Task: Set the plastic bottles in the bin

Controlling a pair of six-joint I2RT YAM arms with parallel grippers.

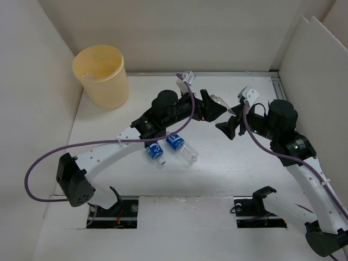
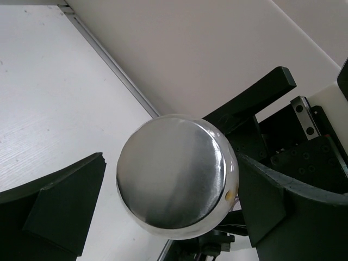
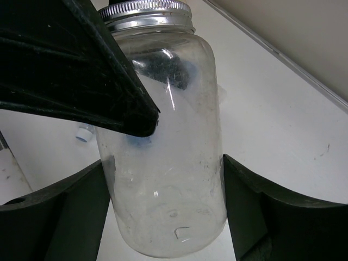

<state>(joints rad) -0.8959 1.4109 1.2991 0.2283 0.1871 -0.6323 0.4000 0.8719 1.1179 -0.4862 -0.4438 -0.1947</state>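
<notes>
A clear jar (image 3: 163, 179) with a silver screw lid (image 2: 174, 174) hangs between my two grippers at the table's middle back (image 1: 219, 101). My right gripper (image 3: 166, 212) is shut on its lower body, with both fingers against the plastic. My left gripper (image 2: 171, 201) is open around the lid end, with a thin gap at its left finger (image 2: 60, 206). Two clear plastic bottles with blue labels (image 1: 156, 151) (image 1: 181, 150) lie side by side under my left arm. The pale yellow bin (image 1: 102, 76) stands at the back left. The other bottles are out of view.
White walls close in the table at the left, back and right. A metal rail (image 1: 276, 81) runs along the back right edge. Purple cables loop off both arms. A white bottle cap (image 3: 84, 134) shows beyond the jar.
</notes>
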